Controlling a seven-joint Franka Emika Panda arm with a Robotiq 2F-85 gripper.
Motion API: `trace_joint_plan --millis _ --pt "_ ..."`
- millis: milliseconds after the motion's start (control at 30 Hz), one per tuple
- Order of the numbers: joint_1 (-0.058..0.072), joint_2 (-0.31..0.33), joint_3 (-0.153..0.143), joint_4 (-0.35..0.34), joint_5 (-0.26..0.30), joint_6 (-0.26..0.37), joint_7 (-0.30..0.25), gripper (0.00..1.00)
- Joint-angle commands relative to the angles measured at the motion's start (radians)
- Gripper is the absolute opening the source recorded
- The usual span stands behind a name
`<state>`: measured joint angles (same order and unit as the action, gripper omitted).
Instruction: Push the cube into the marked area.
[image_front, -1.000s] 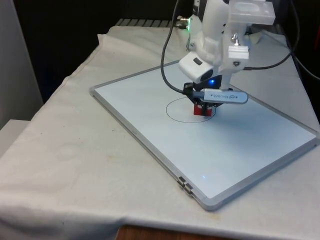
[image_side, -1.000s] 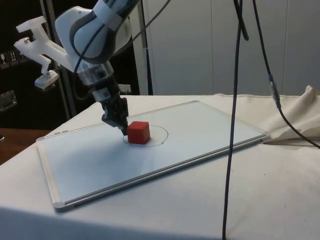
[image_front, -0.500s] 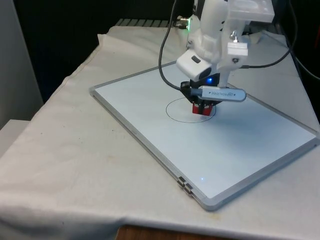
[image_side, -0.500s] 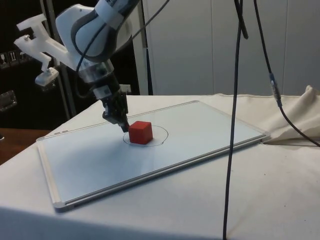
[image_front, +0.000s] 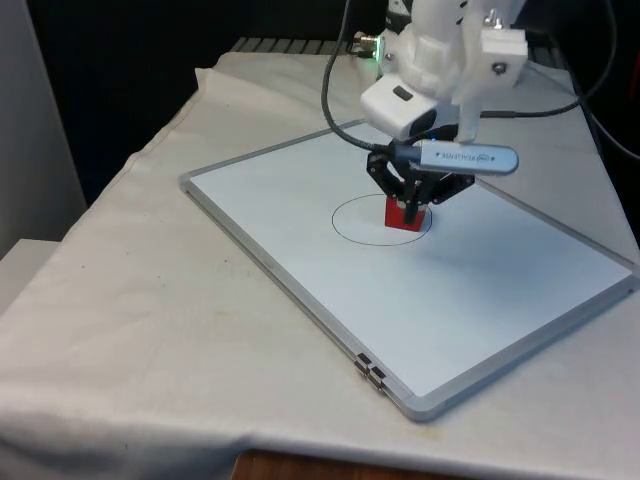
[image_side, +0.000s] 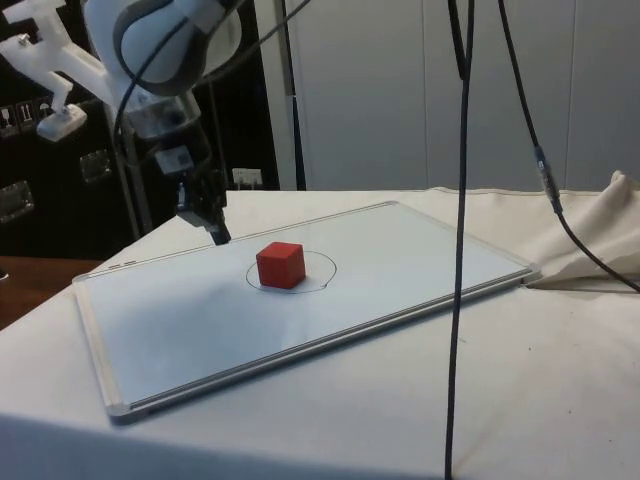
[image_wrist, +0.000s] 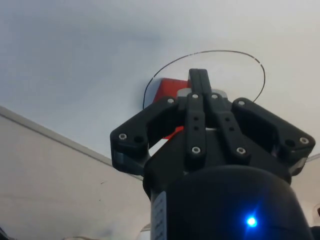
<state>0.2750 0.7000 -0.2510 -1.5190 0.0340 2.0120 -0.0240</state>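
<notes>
A red cube (image_front: 403, 215) sits on the whiteboard (image_front: 270, 190) inside the black drawn circle (image_front: 358, 221), towards the front view's right side of it. In the side view the cube (image_side: 280, 265) lies within the circle (image_side: 322, 268). My gripper (image_front: 411, 206) hangs shut and holding nothing, just above and in front of the cube. The side view puts the gripper (image_side: 219, 237) clear of the cube, raised off the board, with a gap between them. In the wrist view the closed fingertips (image_wrist: 198, 80) point past the cube (image_wrist: 165, 89).
The whiteboard (image_side: 400, 250) has a raised grey frame with a clip (image_front: 368, 371) on its near edge. Two black cables (image_side: 461, 200) hang down in front in the side view. Bunched cloth (image_side: 600, 250) lies past the board's far end.
The gripper has lifted and drawn back from the cube, which it had been touching. The cube slid slightly further into the circle and now rests there.
</notes>
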Motion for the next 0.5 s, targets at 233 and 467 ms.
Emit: trace_joint_plan --millis 233,467 --pt "0.007 -0.055 0.004 -0.027 -0.001 -0.009 0.007 0.00" --pt "0.003 -0.081 0.018 -0.047 -0.002 -0.017 0.019 0.00"
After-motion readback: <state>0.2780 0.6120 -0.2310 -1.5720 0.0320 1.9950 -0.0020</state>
